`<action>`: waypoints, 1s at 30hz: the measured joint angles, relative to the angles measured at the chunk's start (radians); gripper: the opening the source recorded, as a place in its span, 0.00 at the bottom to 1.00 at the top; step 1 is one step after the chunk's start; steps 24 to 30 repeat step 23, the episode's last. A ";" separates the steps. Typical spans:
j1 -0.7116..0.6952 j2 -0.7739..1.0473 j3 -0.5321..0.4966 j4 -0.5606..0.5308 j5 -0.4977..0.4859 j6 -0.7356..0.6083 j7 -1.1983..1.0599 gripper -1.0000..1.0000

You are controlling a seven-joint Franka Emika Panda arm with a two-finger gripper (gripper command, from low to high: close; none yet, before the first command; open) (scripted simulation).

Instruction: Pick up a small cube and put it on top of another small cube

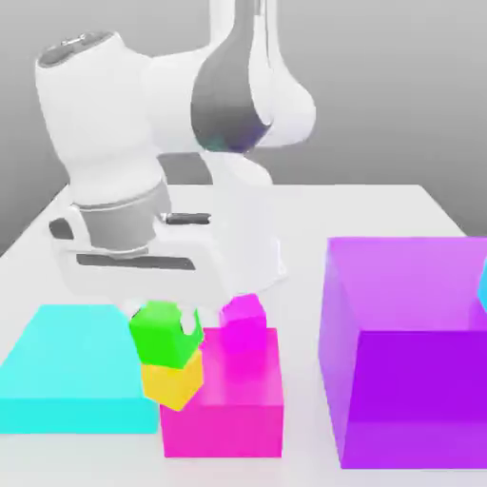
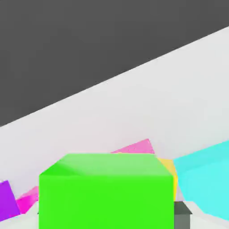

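Note:
The small bright green cube (image 1: 164, 335) (image 2: 105, 192) is directly under the white hand. My gripper (image 1: 166, 319) is shut on it, one finger on each side. A dark fingertip (image 2: 182, 214) presses one side of it in the hand view. The small yellow cube (image 1: 173, 382) (image 2: 167, 167) lies right below the green one. The green cube's underside meets the yellow top. I cannot tell whether it rests its weight there. Both cubes sit slightly turned against the magenta block's corner.
A mid-size magenta block (image 1: 228, 409) stands just to the exterior view's right of the stack, with a small magenta cube (image 1: 243, 319) on top. A large purple block (image 1: 409, 361) stands further right. A flat cyan block (image 1: 76, 366) lies on the left. The white table (image 1: 380, 204) stretches behind.

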State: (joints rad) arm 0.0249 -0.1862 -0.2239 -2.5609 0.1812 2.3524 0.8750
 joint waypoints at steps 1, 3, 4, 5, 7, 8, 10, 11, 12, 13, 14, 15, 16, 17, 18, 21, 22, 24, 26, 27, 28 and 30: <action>-0.002 -0.036 0.018 -0.026 -0.017 -0.007 0.038 0.00; -0.008 -0.109 0.058 -0.078 -0.048 -0.021 0.114 0.00; -0.012 -0.144 0.080 -0.104 -0.062 -0.028 0.151 0.00; -0.017 -0.180 0.102 -0.130 -0.077 -0.035 0.187 0.00; -0.028 -0.250 0.147 -0.182 -0.103 -0.051 0.259 0.00; -0.034 -0.285 0.170 -0.208 -0.116 -0.058 0.294 0.00; -0.046 -0.356 0.217 -0.260 -0.139 -0.075 0.364 0.00; -0.052 -0.373 0.234 -0.282 -0.147 -0.068 0.388 0.00; -0.055 -0.365 0.244 -0.299 -0.150 -0.044 0.400 0.00; -0.057 -0.346 0.249 -0.314 -0.152 -0.010 0.405 0.00; -0.059 -0.321 0.253 -0.327 -0.153 0.029 0.408 0.00; -0.060 -0.293 0.256 -0.340 -0.153 0.070 0.410 0.00; -0.061 -0.264 0.258 -0.353 -0.152 0.112 0.410 0.00; -0.062 -0.240 0.260 -0.363 -0.152 0.146 0.411 1.00; -0.062 -0.240 0.260 -0.362 -0.152 0.146 0.411 1.00; -0.062 -0.240 0.260 -0.362 -0.152 0.146 0.411 1.00; -0.062 -0.240 0.260 -0.362 -0.152 0.146 0.411 1.00; -0.063 -0.228 0.261 -0.368 -0.153 0.162 0.412 1.00; -0.063 -0.228 0.261 -0.368 -0.153 0.162 0.412 1.00; -0.063 -0.228 0.261 -0.368 -0.153 0.162 0.412 1.00; -0.063 -0.228 0.261 -0.368 -0.153 0.162 0.412 1.00; -0.063 -0.228 0.261 -0.368 -0.153 0.162 0.412 1.00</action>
